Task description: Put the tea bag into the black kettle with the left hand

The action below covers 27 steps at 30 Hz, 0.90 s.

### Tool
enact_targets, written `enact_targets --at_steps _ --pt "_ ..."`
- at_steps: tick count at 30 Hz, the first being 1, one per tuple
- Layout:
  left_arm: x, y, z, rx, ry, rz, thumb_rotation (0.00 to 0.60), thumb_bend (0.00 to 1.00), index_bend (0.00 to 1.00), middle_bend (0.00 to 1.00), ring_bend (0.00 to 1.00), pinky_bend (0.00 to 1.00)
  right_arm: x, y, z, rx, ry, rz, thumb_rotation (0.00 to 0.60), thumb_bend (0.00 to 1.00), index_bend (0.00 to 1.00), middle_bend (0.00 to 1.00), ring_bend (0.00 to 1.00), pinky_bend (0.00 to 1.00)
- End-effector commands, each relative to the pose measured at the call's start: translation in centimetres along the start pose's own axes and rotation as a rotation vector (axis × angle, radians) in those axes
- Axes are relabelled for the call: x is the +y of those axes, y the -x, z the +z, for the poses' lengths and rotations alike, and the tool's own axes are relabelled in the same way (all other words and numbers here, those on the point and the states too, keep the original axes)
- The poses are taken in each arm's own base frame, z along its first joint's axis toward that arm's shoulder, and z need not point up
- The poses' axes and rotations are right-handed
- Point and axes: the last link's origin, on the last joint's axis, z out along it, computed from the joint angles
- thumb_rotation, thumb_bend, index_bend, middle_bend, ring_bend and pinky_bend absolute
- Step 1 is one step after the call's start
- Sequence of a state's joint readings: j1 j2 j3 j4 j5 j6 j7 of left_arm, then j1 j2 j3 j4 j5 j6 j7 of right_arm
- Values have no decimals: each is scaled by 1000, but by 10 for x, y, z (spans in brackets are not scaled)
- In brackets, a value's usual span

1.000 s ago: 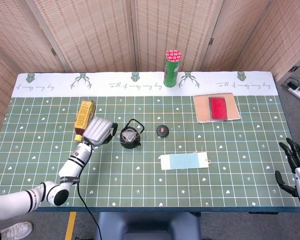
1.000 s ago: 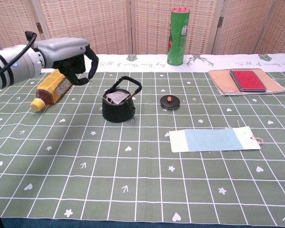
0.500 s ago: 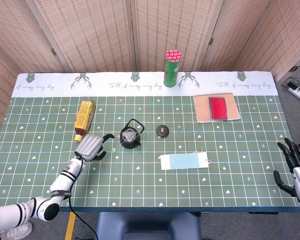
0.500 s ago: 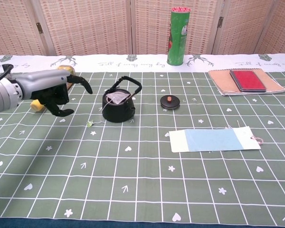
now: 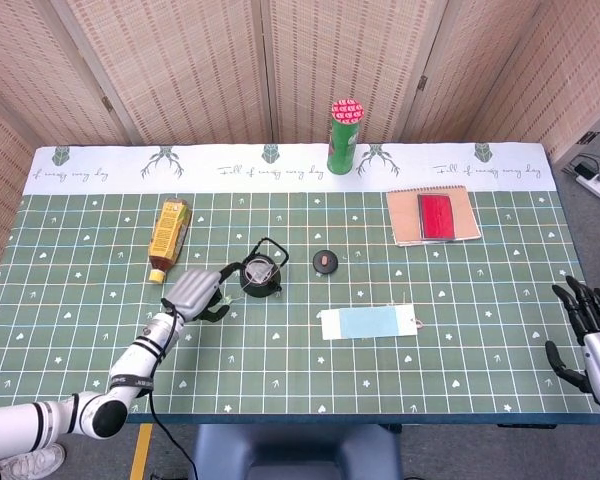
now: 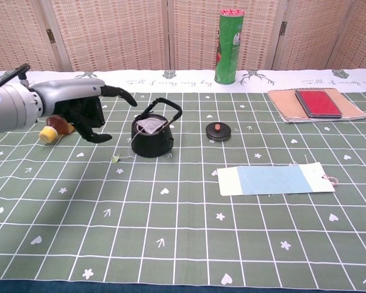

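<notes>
Moved back toward kettle (image 6: 152,135) since half a second ago, left hand (image 6: 85,110) open, holding nothing.
Tea bag (image 6: 149,126) inside already; light, floppy, best pinched by string tag (image 6: 115,159).

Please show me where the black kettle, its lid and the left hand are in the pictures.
black kettle (image 6: 151,143): chest view, on the front of its body.
lid (image 6: 218,130): chest view, on its top by the knob.
left hand (image 6: 85,104): chest view, on the back of the hand.
</notes>
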State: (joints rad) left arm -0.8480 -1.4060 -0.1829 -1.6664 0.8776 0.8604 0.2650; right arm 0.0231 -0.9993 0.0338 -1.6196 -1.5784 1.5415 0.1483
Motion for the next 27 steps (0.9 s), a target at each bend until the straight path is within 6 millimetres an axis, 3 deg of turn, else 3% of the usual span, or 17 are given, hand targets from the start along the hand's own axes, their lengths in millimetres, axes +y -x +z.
enact_targets --at_steps 1,14,27 --pt "16 -1 10 -31 11 22 600 373 157 1000 1000 1000 0 0 0 -4 -2 -1 600 483 0 0 0 0" --pt "28 10 40 -111 -43 78 552 372 152 1000 1000 1000 4 -5 0 6 7 15 600 482 0 0 0 0" --pt "15 15 45 -116 -60 152 566 372 161 1000 1000 1000 5 -5 1 8 10 16 600 482 0 0 0 0"
